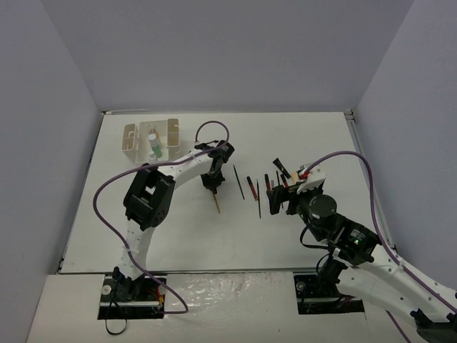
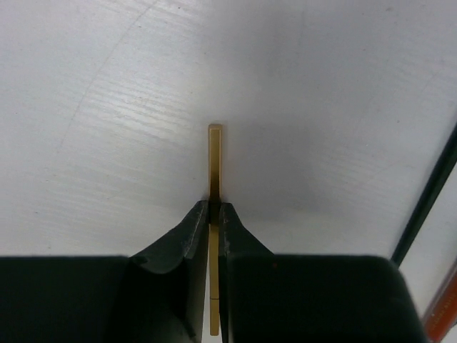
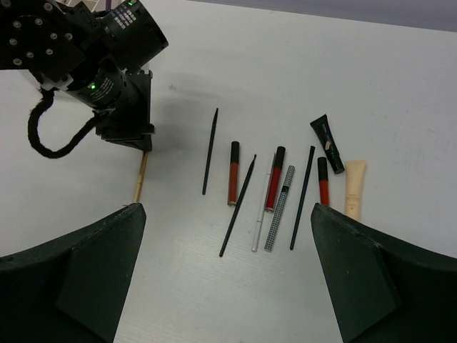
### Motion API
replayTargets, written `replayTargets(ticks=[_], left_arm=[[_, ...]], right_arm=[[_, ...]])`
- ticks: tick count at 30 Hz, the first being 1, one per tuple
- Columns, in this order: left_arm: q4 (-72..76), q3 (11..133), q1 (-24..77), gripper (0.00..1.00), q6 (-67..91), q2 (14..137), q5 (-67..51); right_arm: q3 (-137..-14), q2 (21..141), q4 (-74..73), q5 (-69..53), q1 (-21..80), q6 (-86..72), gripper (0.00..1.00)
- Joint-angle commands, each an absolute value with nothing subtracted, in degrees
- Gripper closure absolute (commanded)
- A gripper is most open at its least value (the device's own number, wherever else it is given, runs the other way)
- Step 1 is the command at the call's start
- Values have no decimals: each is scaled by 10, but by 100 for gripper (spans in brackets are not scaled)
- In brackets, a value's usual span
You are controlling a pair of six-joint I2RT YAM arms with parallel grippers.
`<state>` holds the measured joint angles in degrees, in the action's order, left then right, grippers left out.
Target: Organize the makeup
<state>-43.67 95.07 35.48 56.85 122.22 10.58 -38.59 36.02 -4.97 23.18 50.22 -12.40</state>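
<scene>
My left gripper point(image 1: 212, 184) is shut on a tan pencil point(image 1: 216, 203) low at the table's middle; in the left wrist view the pencil point(image 2: 214, 161) runs between the closed pads point(image 2: 193, 229). Right of it lies a row of makeup: a thin black pencil point(image 3: 209, 151), red glosses point(image 3: 233, 175), a black brush point(image 3: 238, 206), a white pencil point(image 3: 261, 207), a checkered pencil point(image 3: 280, 211), a black tube point(image 3: 328, 144) and a beige tube point(image 3: 354, 187). My right gripper point(image 3: 227, 209) is open and empty, hovering above this row. A green bottle point(image 1: 153, 148) stands in the box.
The white-and-beige compartmented box point(image 1: 130, 139) stands at the back left of the white table. Grey walls close in the table on three sides. The left arm's purple cable point(image 1: 207, 127) loops above its wrist.
</scene>
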Motion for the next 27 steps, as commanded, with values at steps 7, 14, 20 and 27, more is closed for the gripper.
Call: replayTargets(ticks=[7,14,20,27], left_arm=[[-429,895,348,100,460,1012,223],[-296,853,326,100,275,840,355],[-93,800,217,100,147,761,334],[163,743,94,100,105,784,243]], right_arm=[[-387,355,-9,247,501,-126,2],[-384,351,-6,230,501,-120,2],[-381,342,15,214,501,-115,2],[-373,324,30,196,501,-110,2]])
